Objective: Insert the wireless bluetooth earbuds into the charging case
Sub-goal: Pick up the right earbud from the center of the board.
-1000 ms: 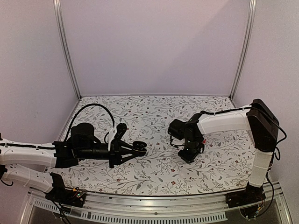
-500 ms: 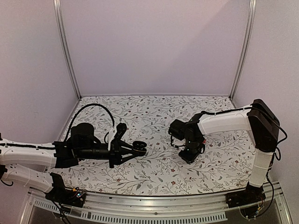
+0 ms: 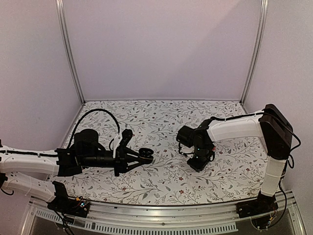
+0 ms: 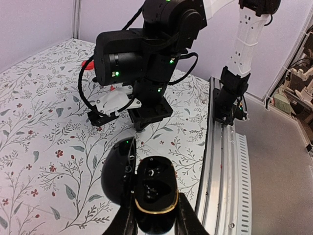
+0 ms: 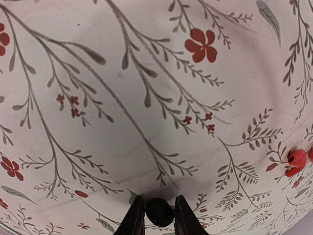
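My left gripper [image 4: 155, 218] is shut on the charging case [image 4: 155, 188], a black shell with a gold rim. Its lid [image 4: 116, 171] hangs open to the left, and both are held well above the cloth at centre-left [image 3: 145, 156]. My right gripper [image 5: 159, 211] points straight down at the cloth right of centre [image 3: 198, 164]. Its fingers press on either side of a small round black earbud [image 5: 159, 212]. A glossy red earbud [image 5: 296, 159] lies on the cloth at the right edge of the right wrist view. A red spot [image 4: 88, 63] shows behind the right arm.
The patterned tablecloth [image 3: 161, 181] covers the table, with a metal rail [image 4: 222, 161] along its near edge. Pale walls and two upright frame posts [image 3: 68, 54] close in the back and sides. The left arm's black cable [image 3: 100, 111] loops above the cloth.
The right wrist has shifted very slightly over the same spot. The left arm and the case have not moved.
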`<state>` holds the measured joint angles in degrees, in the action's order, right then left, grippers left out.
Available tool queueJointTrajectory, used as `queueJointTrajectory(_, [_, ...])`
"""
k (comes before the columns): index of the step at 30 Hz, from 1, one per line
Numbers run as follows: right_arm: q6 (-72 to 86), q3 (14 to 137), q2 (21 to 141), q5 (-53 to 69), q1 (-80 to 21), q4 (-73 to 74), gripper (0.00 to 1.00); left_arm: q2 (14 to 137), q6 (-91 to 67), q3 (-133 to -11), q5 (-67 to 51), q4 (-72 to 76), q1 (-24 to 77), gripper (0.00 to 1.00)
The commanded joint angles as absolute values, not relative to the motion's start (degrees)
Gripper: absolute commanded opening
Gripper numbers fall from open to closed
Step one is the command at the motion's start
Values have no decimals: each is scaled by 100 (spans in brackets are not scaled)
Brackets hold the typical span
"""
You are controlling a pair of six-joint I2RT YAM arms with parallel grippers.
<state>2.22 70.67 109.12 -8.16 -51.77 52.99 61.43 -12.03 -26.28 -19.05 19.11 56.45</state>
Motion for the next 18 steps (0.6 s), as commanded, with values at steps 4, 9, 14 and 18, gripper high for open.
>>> queueJointTrajectory(4, [254, 6929, 10690, -633, -5209, 5064, 19, 6091, -1177, -2512, -1893, 2208, 5582, 0])
queueJointTrajectory(9, [313, 6890, 10429, -508, -5175, 4717, 17, 6029, -1143, -2416, -1840, 2381, 5581, 0])
queueJointTrajectory(14, [343, 6821, 10180, -281, -5041, 4406, 15, 5940, -1101, -2318, -1743, 2462, 5590, 0])
queueJointTrajectory(18, [402, 6808, 9798, 195, -4876, 3988, 14, 5788, -1020, -2054, -1734, 2839, 5628, 0])
